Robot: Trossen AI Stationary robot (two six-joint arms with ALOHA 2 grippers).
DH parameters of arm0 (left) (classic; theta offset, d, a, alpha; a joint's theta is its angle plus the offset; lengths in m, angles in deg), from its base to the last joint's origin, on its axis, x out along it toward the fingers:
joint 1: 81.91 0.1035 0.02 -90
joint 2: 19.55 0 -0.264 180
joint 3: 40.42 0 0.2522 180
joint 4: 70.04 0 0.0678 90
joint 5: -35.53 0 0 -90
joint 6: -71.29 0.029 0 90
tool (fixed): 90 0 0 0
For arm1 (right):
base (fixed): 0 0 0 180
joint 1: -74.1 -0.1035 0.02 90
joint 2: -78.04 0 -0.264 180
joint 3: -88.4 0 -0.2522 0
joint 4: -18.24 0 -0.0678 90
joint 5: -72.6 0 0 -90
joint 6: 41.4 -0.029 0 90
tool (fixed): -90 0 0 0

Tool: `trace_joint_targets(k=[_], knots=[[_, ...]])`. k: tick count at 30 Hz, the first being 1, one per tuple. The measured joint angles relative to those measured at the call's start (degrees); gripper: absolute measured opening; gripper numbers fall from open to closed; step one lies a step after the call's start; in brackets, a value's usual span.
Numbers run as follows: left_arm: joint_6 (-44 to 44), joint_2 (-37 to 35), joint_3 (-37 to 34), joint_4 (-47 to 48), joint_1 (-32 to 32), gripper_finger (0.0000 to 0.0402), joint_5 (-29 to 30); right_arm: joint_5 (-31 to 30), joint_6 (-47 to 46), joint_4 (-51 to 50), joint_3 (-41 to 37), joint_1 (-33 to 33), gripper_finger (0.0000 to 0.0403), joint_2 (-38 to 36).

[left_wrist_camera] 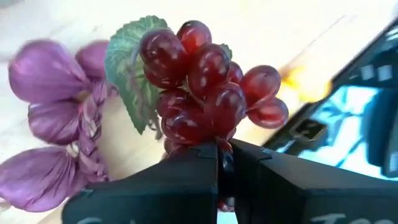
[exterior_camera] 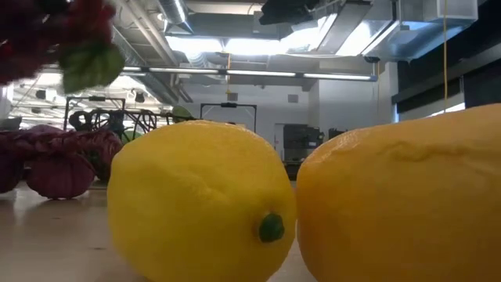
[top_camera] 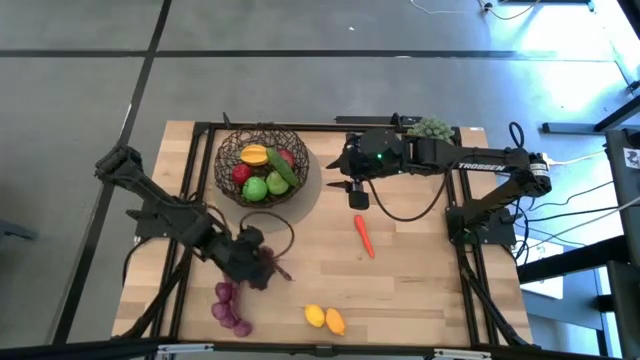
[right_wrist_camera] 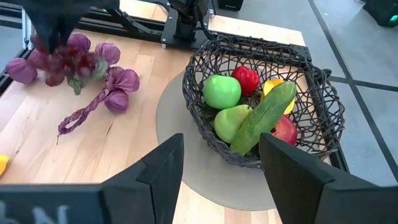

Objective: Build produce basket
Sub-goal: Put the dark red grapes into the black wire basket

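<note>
Holding a bunch above the table (top_camera: pixel 420 290), near the front left. Basket (top_camera: pixel 262 163) sat at the back, already part full. Left tool (left_wrist_camera: pixel 217 163) pinched red grapes (left_wrist_camera: pixel 208 87) tight, lifted up. Right tool (right_wrist_camera: pixel 221 163) half open, waiting beside the basket. Next, probably: carry grapes over, drop in.

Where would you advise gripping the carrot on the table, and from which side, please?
Across its thicker orange body, coming straight down from above. The carrot lies flat on bare wood with open space along both long sides, so fingers can straddle it crosswise. The open right gripper hangs nearest; the left gripper already holds grapes.
</note>
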Motion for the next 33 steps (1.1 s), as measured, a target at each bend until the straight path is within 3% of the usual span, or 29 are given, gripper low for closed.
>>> trace_joint_targets(k=[3,7,13,18,26,33], knots=[[0.33,-2.57,1.52,2.90,0.69,0.0000,4.36,0.00,0.00,-0.02,0.00,0.00,0.0204,0.00],[0.39,-4.47,5.80,15.28,2.89,0.0000,8.25,0.00,0.00,0.00,0.00,0.01,0.0204,0.00],[5.11,-4.76,13.05,31.89,11.24,0.0000,17.07,-0.02,0.00,0.09,0.00,0.01,0.0204,0.00],[17.85,-4.76,16.21,33.35,20.33,0.0000,27.15,-0.02,0.00,0.19,0.01,0.00,0.0204,0.00],[34.95,-4.27,16.41,32.50,34.99,0.0000,35.50,-0.04,0.00,0.95,0.02,0.00,0.0204,0.00],[41.07,-4.24,14.16,28.21,44.24,0.0000,33.53,-0.04,0.12,1.61,0.02,0.00,0.0204,0.01]])
